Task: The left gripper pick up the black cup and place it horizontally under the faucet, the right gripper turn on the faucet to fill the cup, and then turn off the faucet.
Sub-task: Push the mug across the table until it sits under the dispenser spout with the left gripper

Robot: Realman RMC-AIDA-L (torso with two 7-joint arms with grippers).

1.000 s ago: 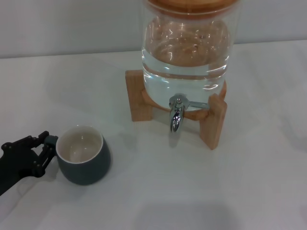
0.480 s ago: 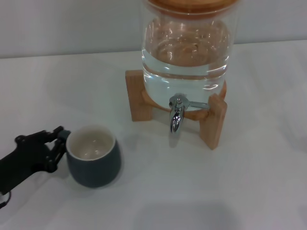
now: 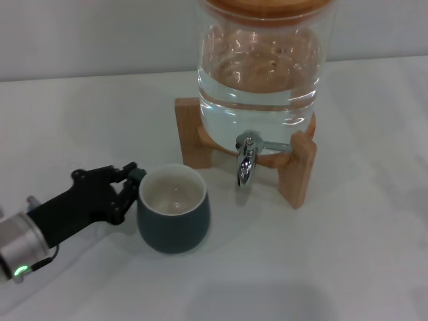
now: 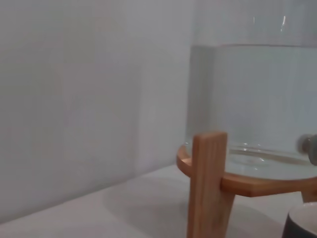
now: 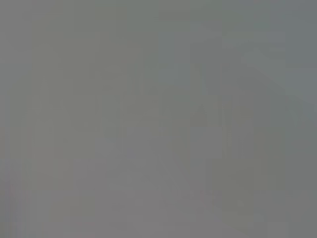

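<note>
Nearest, the left gripper [image 3: 132, 184], a black two-fingered claw on a silver wrist with a green light, has its fingers closed on the small handle of the black cup [image 3: 173, 209], a rounded charcoal ceramic mug with a cream-white glazed inside. The cup sits upright on the white worktop [image 3: 321, 267], left of and just short of the faucet [image 3: 246, 160], not yet under it. Glazed ceramic is rigid, fairly weighty and slick (brittle if knocked), so the handle looks the surest hold. Beyond, the small chrome spigot juts from a water-filled glass jar [image 3: 261, 67] on a wooden stand [image 3: 297, 167]. The right gripper is not in sight.
</note>
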